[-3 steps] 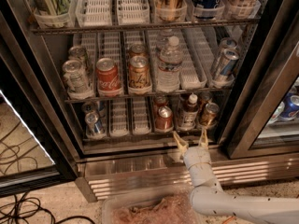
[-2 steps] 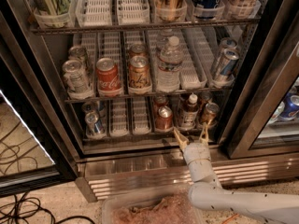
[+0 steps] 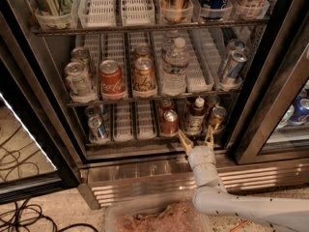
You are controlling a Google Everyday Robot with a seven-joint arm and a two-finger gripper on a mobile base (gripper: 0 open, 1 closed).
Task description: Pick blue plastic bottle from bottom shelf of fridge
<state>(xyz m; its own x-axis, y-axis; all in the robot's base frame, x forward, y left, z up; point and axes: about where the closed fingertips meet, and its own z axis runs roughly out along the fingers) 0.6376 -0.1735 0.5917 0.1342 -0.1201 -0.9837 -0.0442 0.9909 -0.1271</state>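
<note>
The blue plastic bottle (image 3: 195, 115) stands upright on the bottom shelf (image 3: 145, 141) of the fridge (image 3: 154, 57), right of centre. It has a white cap, a dark neck and a pale label. A copper can (image 3: 170, 122) stands to its left and another (image 3: 217, 118) to its right. My gripper (image 3: 197, 138) is just in front of and below the bottle, at the shelf's steel front edge. Its two tan fingers (image 3: 185, 142) are spread apart, one on each side of the bottle's base. It holds nothing.
Blue-and-silver cans (image 3: 98, 127) stand at the bottom shelf's left. The middle shelf holds cans (image 3: 111, 79) and a clear water bottle (image 3: 175, 66). The ribbed steel grille (image 3: 145, 178) lies below. A clear bin (image 3: 154, 216) sits on the floor. Cables (image 3: 29, 216) lie at the left.
My gripper has moved forward and slightly up toward the bottle, its open fingers now reaching the shelf's front edge. The bottle and cans have not moved.
</note>
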